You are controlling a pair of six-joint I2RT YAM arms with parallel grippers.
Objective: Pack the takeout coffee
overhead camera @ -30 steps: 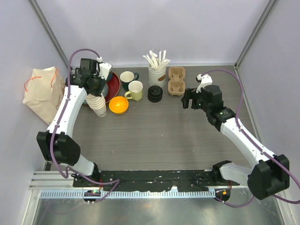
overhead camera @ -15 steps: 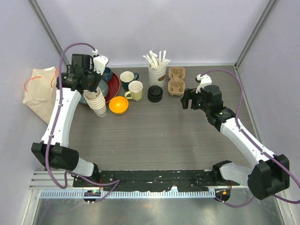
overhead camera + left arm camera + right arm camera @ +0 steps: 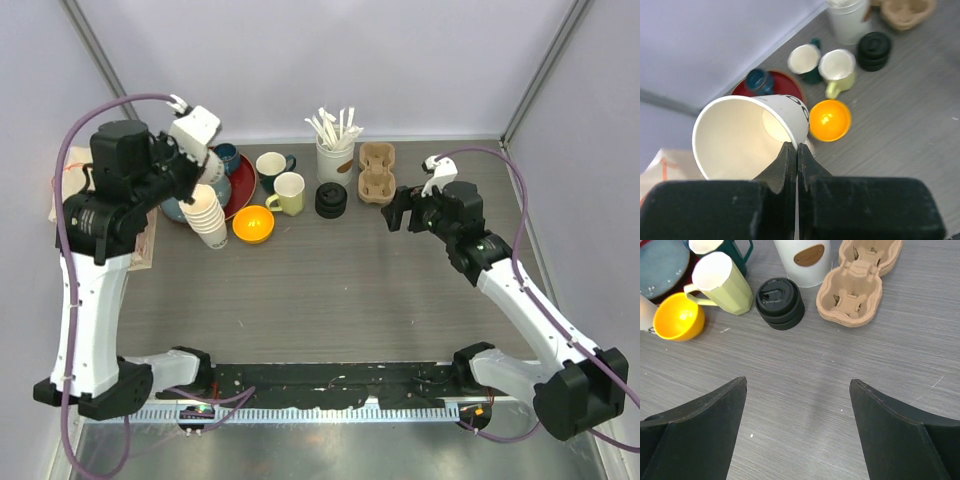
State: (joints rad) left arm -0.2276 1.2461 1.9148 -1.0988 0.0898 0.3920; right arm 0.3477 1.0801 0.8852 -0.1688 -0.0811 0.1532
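Left tool (image 3: pixel 791 150): pinching shut on the rim of a printed white paper cup (image 3: pixel 747 135), which is tilting lidless at centre left of the wrist frame. Right tool (image 3: pixel 798 382): hanging wide open, gripping nothing, over the desk (image 3: pixel 805 440). Stack of black lids (image 3: pixel 780 302): sitting upper centre, near the pulp cup carrier (image 3: pixel 857 282).

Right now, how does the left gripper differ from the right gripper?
The left gripper is shut on the rim of a white paper cup; the right gripper is open and empty. The left gripper is near the red plate, the right gripper near the cup carrier. Both have black fingers.
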